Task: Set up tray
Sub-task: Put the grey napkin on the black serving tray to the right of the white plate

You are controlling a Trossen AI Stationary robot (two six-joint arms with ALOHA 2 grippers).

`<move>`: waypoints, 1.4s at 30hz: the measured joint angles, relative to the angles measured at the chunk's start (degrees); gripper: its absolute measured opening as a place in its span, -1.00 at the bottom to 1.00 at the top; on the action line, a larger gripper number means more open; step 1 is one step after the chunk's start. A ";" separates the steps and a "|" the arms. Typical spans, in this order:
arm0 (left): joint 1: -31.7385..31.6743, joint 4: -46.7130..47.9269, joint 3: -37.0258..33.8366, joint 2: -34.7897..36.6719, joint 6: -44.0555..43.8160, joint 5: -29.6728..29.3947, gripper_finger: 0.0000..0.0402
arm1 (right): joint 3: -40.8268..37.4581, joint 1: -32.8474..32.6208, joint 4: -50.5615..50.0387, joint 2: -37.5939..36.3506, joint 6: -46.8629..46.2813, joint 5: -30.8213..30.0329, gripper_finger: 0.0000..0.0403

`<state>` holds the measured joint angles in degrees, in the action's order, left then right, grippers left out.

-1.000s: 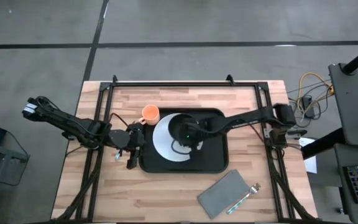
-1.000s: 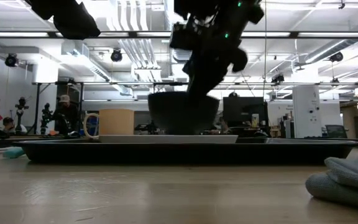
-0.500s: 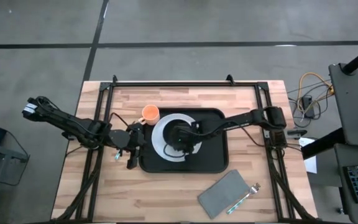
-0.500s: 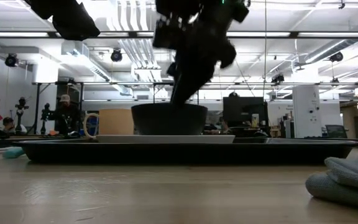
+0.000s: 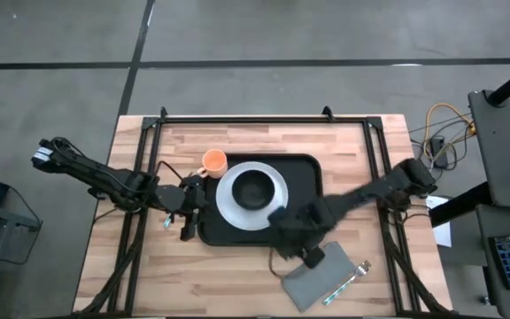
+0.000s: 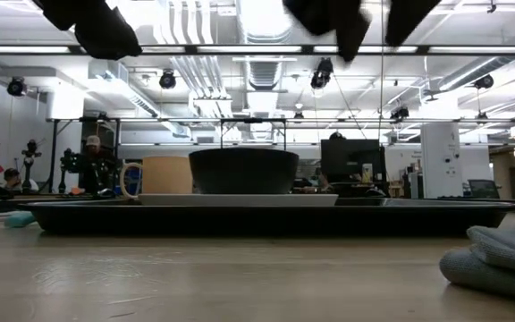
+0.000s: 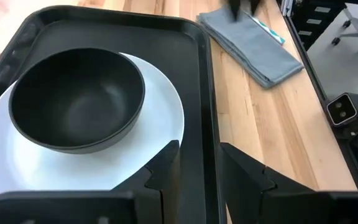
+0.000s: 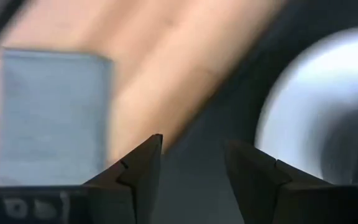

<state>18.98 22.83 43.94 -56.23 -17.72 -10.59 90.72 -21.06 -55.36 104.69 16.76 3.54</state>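
On the wooden table seen from above, the black tray holds a white plate with a dark bowl, the left gripper hangs empty above the tray's left side, and in its wrist view the right gripper is spread wide with nothing in it, above the tray's edge near the grey napkin.

I've let go of the bowl: it now sits alone on the plate, further left than a second ago. My right end effector has opened and swung off toward the napkin, over the tray edge.
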 joint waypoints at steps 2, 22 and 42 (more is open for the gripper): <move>0.00 0.43 0.00 0.00 -1.11 0.00 -0.56 | 0.12 -3.20 1.38 -0.39 -1.14 -0.91 -0.19; -0.03 0.54 -0.16 0.00 -8.67 -0.02 -0.56 | 0.02 -16.22 11.48 2.47 -21.34 2.08 -0.19; -0.04 0.57 -0.20 0.00 -5.35 -0.02 -0.56 | -2.26 -17.51 17.40 2.40 40.93 6.93 -0.32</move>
<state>18.94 23.40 43.75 -56.23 -23.07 -10.61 88.47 -38.57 -37.96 107.09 57.70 10.47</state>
